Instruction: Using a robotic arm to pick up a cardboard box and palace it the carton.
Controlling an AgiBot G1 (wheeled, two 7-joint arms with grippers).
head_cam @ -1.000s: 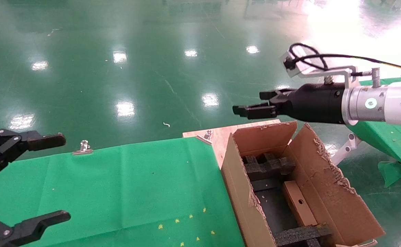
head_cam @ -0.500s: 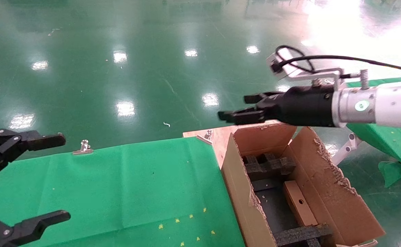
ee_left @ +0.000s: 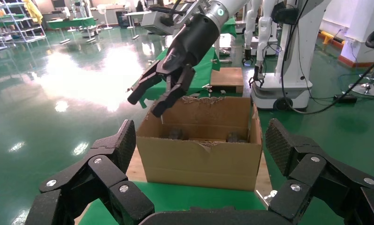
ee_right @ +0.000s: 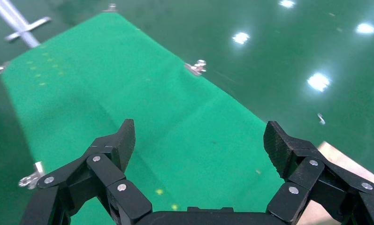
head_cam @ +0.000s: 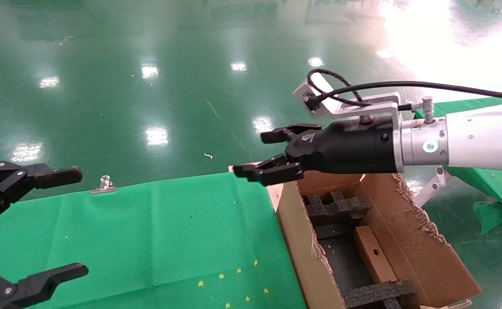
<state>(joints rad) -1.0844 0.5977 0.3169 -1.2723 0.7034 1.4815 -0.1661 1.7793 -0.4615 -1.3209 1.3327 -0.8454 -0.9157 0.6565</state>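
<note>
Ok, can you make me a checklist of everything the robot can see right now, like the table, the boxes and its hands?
Surface: green cloth table, held by metal clips.
Job's things: cardboard box lies inside the carton, between black foam inserts.
Clutter: nothing seen.
Grippers: right gripper open, empty, above the carton's far corner; left gripper open, parked over the table's left edge.
Cables: black cable on right arm.
Surroundings: shiny green floor; other robots behind.

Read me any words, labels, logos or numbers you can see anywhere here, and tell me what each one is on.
Pale logo mark on the right gripper black body: too small to read.
Cardboard box inside the carton: no readable mark shows.
Left gripper, green cloth: no text.
</note>
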